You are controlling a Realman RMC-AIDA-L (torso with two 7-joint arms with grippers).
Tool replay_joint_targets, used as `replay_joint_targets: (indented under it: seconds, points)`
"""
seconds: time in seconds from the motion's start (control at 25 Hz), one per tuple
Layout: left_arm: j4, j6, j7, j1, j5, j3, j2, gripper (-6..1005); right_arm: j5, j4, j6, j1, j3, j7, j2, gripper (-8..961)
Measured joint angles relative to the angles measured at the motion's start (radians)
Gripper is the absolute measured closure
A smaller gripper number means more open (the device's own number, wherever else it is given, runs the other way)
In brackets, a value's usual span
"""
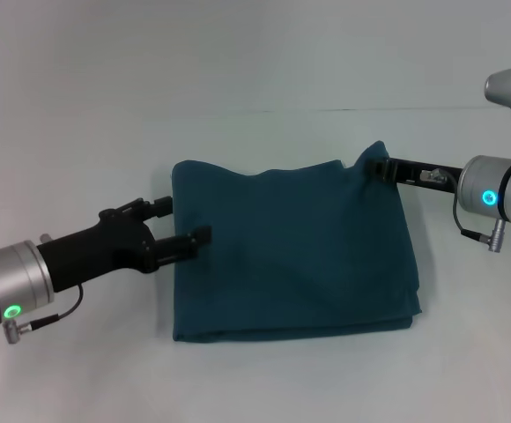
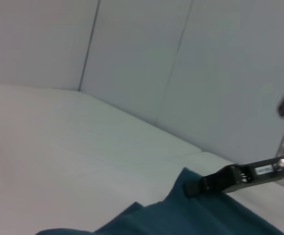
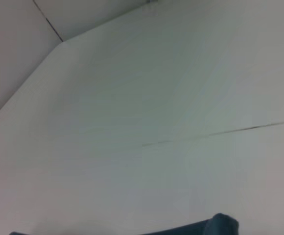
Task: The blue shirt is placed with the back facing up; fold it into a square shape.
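The blue shirt lies in the middle of the white counter, already folded into a thick, nearly square pad with layers showing along its 6 o'clock edge. The right gripper is at the shirt's 1 o'clock corner, and its jaws look closed on a little peak of cloth that stands up there; the left wrist view shows the same pinch. The left gripper is at the 9 o'clock edge with its jaws spread wide, one finger just off the cloth and one lying over the edge, holding nothing. The shirt is soft, light and floppy, so I think it will sag and slide if it is pulled by one spot. The best places to hold it are the corners and folded edges, grabbing all the layers together.
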Motion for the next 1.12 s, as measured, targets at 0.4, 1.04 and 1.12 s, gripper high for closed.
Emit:
replay_joint_targets:
  seconds: [0.4, 1.04, 1.12]
  points:
    - [-0.017, -0.171, -0.102, -0.046, -0.027, 0.000, 0.001, 114, 0.000, -0.001, 0.004, 0.000, -0.009, -0.003, -0.004, 938]
    - [-0.029, -0.323, -0.218, -0.098, -0.038, 0.005, 0.000, 113, 0.020, -0.140, -0.066, -0.102, 0.004, 0.016, -0.028, 692]
    - [-0.039, -0.349, -0.230, -0.111, -0.036, 0.006, 0.001, 113, 0.045, -0.157, -0.124, -0.119, 0.015, 0.040, -0.053, 591]
